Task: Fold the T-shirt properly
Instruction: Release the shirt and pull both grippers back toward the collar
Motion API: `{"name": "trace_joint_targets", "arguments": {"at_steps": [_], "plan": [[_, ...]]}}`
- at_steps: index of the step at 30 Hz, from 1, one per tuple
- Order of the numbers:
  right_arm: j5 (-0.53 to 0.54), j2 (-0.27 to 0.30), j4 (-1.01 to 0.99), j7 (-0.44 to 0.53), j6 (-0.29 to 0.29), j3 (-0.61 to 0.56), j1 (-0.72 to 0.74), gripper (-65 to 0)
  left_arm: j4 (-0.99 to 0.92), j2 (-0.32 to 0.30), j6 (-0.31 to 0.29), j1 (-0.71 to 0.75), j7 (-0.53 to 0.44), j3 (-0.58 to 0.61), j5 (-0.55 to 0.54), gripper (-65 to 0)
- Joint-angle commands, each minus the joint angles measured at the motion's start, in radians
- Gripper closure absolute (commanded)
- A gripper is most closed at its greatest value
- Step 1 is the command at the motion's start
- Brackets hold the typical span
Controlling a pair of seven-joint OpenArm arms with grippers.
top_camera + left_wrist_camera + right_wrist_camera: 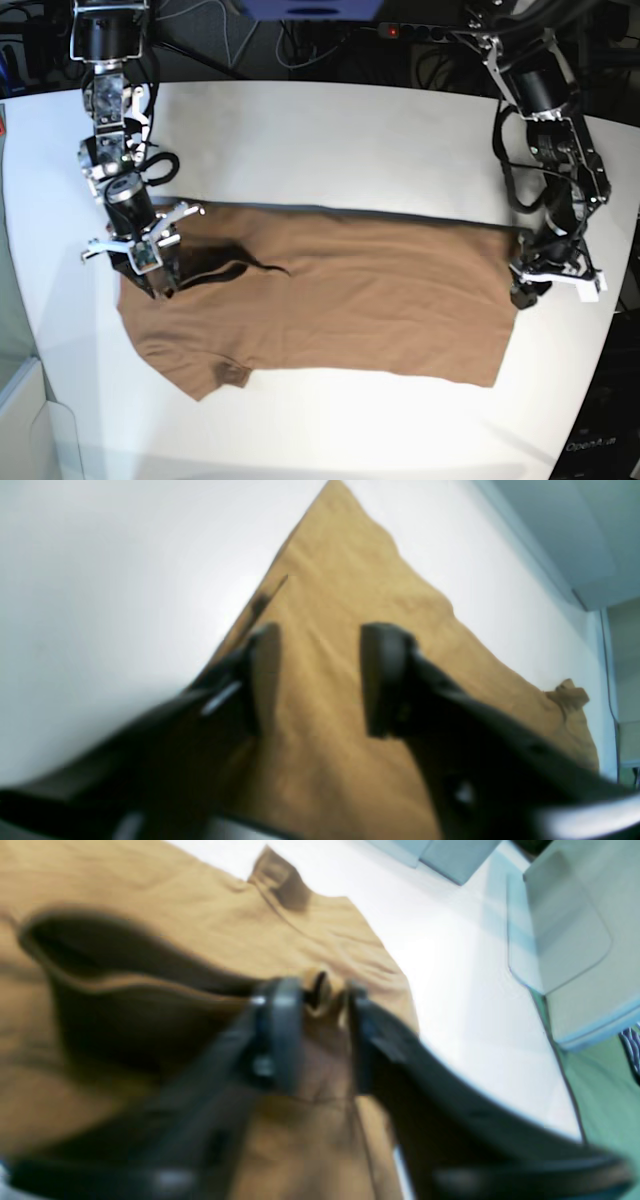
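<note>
Clearly both tools stand spread with nothing clamped: the left tool [320, 680] hangs over the hem edge of the T-shirt [330, 300] with bare brown cloth showing between its pads, and the right tool [325, 1035] sits at the neckline, where a small ridge of fabric rises between its parted jaws without being pinched. In the base view the left tool [528, 290] is at 3 o'clock on the shirt and the right tool [150, 252] at 9 o'clock. The shirt lies long across the middle of the white desk [330, 130], folded along its far edge, one sleeve poking out toward 7 o'clock. My worry is the collar: the cloth bunched between the right pads could snag on withdrawal and drag the fold open, and a loose dark loop of neckline there may slump out of line. At the hem, a pad brushing the edge on lifting could curl the corner. Beyond the desk, pale blue-grey panels show at the side, with dark cabling and stands along the far edge at 12 o'clock.
</note>
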Motion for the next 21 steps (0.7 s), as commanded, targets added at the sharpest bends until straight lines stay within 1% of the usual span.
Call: {"name": "trace_joint_targets", "arguments": {"at_steps": [1, 2, 3, 6, 14, 17, 19, 21], "plan": [[0.007, 0.009, 0.018, 0.028, -0.004, 0.001, 0.016, -27.0, 0.018, -0.012, -0.013, -0.016, -0.022, -0.001, -0.016, -31.3], [0.007, 0.009, 0.018, 0.028, -0.004, 0.001, 0.016, -30.5, 0.018, -0.012, -0.013, -0.010, -0.022, -0.001, -0.018, -33.6], [0.007, 0.009, 0.018, 0.028, -0.004, 0.001, 0.016, -32.5, 0.018, -0.012, -0.014, -0.008, -0.023, -0.001, -0.022, -34.6], [0.007, 0.009, 0.021, 0.028, -0.004, 0.001, 0.016, -34.1, 0.018, -0.012, -0.016, -0.008, -0.023, -0.001, -0.018, -34.6], [0.005, 0.014, 0.020, 0.028, -0.004, 0.001, 0.016, -33.5, 0.018, -0.012, -0.017, -0.007, -0.023, -0.001, -0.016, -34.6], [0.005, 0.015, 0.026, 0.028, -0.004, 0.011, 0.008, -33.4, 0.024, -0.012, -0.017, 0.005, -0.023, -0.001, -0.018, -34.6], [0.005, 0.022, 0.026, 0.028, -0.004, 0.040, -0.009, -33.1, 0.023, -0.012, -0.017, 0.005, -0.023, -0.001, -0.016, -34.6], [0.005, 0.023, 0.024, 0.032, -0.004, 0.054, -0.035, -28.7, 0.024, -0.012, -0.017, 0.005, -0.023, -0.001, -0.016, -34.6]]}}
